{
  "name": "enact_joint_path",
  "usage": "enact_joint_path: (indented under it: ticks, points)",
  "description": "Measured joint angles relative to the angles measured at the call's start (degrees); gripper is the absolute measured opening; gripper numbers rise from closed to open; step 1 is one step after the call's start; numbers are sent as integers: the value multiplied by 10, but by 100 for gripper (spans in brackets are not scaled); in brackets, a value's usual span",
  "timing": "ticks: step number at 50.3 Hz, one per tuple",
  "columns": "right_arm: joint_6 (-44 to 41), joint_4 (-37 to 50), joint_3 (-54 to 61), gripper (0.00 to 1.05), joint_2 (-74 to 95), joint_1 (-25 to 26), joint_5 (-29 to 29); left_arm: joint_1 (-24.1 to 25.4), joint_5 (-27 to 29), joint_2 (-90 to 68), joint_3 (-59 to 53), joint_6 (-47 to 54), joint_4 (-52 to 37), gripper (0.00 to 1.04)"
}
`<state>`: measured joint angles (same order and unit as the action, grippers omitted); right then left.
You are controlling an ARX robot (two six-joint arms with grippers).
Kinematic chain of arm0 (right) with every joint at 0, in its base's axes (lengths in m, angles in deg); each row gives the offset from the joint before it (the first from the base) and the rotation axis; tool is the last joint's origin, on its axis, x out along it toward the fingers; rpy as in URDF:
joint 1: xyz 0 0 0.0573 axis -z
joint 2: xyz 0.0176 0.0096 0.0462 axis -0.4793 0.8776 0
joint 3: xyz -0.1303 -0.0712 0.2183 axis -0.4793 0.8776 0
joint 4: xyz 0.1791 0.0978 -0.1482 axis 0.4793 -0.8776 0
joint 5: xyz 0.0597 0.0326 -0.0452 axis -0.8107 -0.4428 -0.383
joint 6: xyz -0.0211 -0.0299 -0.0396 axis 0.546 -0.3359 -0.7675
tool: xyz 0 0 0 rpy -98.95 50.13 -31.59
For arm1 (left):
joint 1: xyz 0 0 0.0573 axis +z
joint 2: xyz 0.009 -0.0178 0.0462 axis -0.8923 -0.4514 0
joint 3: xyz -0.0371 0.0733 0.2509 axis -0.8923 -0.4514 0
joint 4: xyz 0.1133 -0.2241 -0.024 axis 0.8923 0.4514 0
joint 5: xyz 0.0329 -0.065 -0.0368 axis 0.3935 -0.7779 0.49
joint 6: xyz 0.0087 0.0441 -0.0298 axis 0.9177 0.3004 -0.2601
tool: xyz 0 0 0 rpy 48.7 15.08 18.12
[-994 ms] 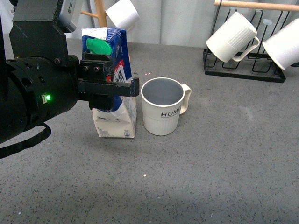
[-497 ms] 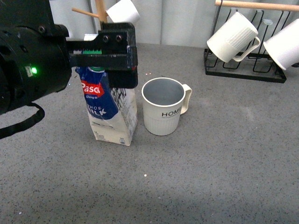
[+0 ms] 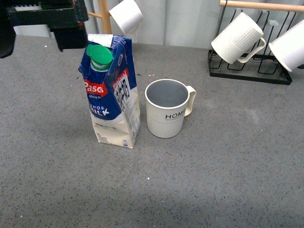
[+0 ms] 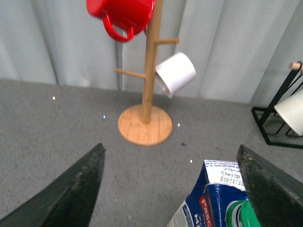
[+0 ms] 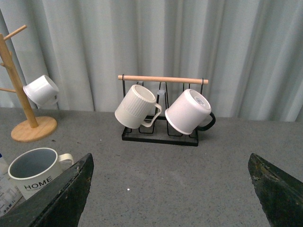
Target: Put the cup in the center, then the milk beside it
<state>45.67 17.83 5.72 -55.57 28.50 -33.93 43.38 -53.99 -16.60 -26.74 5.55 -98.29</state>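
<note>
Front view: milk (image 3: 110, 92) upright on worktop (image 3: 223, 166), just beside cup (image 3: 167, 108) near center. Left jaws spread wide, empty, above carton; right jaws likewise apart. Both placements apparently done; next, clearing away.

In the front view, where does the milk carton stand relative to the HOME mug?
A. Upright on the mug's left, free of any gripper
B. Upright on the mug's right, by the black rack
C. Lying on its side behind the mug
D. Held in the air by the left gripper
A: the milk carton stands upright on the tabletop just left of the HOME mug, and the left gripper is open above it, touching nothing.
</note>
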Motion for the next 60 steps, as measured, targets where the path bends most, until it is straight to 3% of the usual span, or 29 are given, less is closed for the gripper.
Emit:
enact_joint_path:
  ticks: [4,9,15,20,41,45,60]
  points:
    - [0,0,0,95,0,0,0,25,-22,15,-64,28,-95,65]
    - [0,0,0,95,0,0,0,51,-44,63,-109,39,-94,47]
    - [0,0,0,95,0,0,0,85,-75,142,-160,44,-67,19]
    - [0,0,0,95,0,0,0,101,-92,187,-182,45,-44,4]
    - [0,0,0,95,0,0,0,146,-134,360,-235,48,76,4]
    - [0,0,0,95,0,0,0,179,-181,400,-242,49,109,4]
    - [0,0,0,95,0,0,0,196,-185,538,-248,49,229,4]
